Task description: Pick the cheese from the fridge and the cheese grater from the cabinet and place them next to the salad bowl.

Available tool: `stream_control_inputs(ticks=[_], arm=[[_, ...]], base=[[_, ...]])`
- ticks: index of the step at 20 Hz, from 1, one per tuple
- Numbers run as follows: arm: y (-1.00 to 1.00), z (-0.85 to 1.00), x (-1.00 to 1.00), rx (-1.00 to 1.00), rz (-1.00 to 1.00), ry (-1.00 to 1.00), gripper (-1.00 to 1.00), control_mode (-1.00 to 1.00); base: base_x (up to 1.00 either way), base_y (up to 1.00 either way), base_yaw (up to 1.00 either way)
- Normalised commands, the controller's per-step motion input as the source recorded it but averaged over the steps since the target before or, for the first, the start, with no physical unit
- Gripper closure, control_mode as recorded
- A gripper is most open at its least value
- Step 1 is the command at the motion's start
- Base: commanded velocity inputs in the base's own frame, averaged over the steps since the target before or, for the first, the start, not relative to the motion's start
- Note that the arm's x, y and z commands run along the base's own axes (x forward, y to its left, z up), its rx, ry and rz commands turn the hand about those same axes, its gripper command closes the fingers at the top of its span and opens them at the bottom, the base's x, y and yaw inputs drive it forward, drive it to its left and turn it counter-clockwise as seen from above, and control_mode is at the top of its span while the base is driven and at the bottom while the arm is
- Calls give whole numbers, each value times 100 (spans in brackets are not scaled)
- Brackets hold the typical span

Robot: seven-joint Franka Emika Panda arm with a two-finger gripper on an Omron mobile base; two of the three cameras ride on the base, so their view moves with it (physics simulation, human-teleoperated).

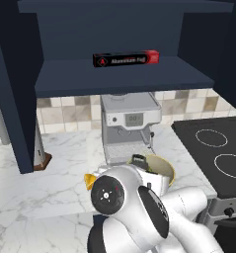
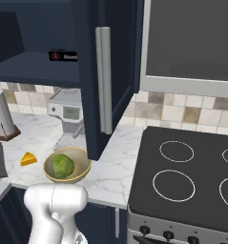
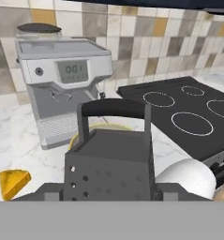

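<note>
In the hand view the cheese grater [image 3: 111, 161] fills the lower centre of the frame, standing upright with its long axis vertical, its black loop handle at the top and its perforated grey face toward the camera. The gripper [image 3: 108, 194] sits at the bottom edge with a dark finger [image 3: 50, 191] showing at each lower flank of the grater, so the jaws appear clamped on its base from both sides.

In the left base view the grater's dark top [image 1: 137, 161] peeks over the arm just left of the salad bowl [image 1: 164, 168], low in the centre of the frame. Behind the grater in the hand view a sliver of the bowl's tan rim [image 3: 101, 129] shows.

The cheese [image 3: 12, 183], a yellow-orange wedge, lies on the marble counter [image 3: 19, 150] at lower left, apart from the grater; in the right base view it rests just left of the bowl.

A silver coffee machine [image 3: 62, 79] stands against the tiled wall at upper left, near the bowl. A black stovetop [image 3: 188, 117] occupies the right. In the left base view the open navy cabinet [image 1: 124, 79] above holds a long black-and-red box [image 1: 126, 60], and a paper-towel holder [image 2: 2, 116] stands at far left of the right base view.
</note>
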Motion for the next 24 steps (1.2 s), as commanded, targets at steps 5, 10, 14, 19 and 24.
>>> stream_control_inputs(ticks=[5, 10, 14, 19, 24], arm=[[-2, -43, 19, 0, 0, -7, 100, -100], [-11, -34, 31, 0, 0, -2, 100, -100], [-9, -37, 38, 0, 1, 0, 100, -100], [0, -43, 27, 0, 1, 0, 100, -100], [0, -46, 21, 0, 2, -1, 100, -100]], base=[[0, 0, 0], [0, 0, 0], [0, 0, 0], [0, 0, 0], [0, 0, 0]])
